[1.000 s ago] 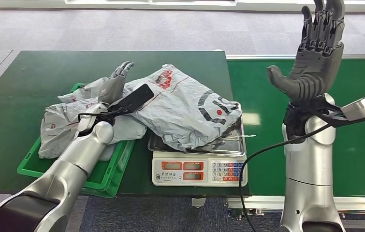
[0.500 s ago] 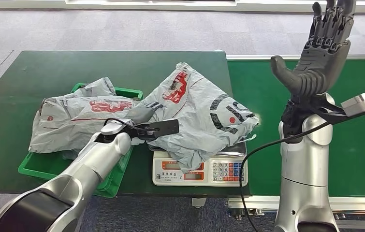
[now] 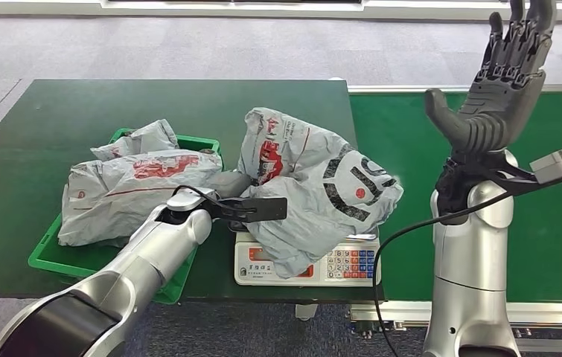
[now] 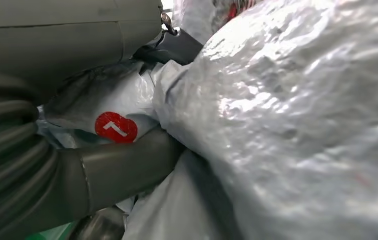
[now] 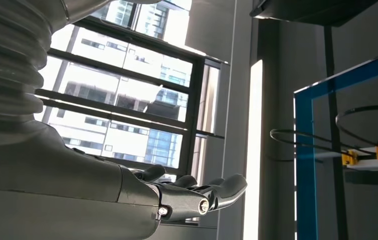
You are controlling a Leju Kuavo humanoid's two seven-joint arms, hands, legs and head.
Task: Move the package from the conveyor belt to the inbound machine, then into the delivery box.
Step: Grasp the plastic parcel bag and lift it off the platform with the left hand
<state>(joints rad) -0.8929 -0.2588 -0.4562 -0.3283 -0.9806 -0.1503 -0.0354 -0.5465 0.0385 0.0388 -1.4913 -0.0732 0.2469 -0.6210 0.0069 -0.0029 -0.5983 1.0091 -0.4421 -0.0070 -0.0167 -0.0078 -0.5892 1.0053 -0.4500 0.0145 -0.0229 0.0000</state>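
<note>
1. Head view: my left hand [image 3: 227, 186] grips the grey package [image 3: 315, 186], which lies over the scale [image 3: 307, 264] beside the green bin [image 3: 77, 260].
2. My right hand [image 3: 497, 89] is raised above the conveyor belt [image 3: 560, 223], fingers apart, holding nothing.

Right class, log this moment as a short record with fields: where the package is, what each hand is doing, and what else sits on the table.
package: grey bag, crumpled, lying over the scale
left hand: left hand grips the bag's left edge, thumb pressed on it
right hand: right hand raised above the conveyor belt, fingers apart, holding nothing
delivery box: green crate on the table, holding other grey bags
stage: package on scale, not yet in crate
</note>
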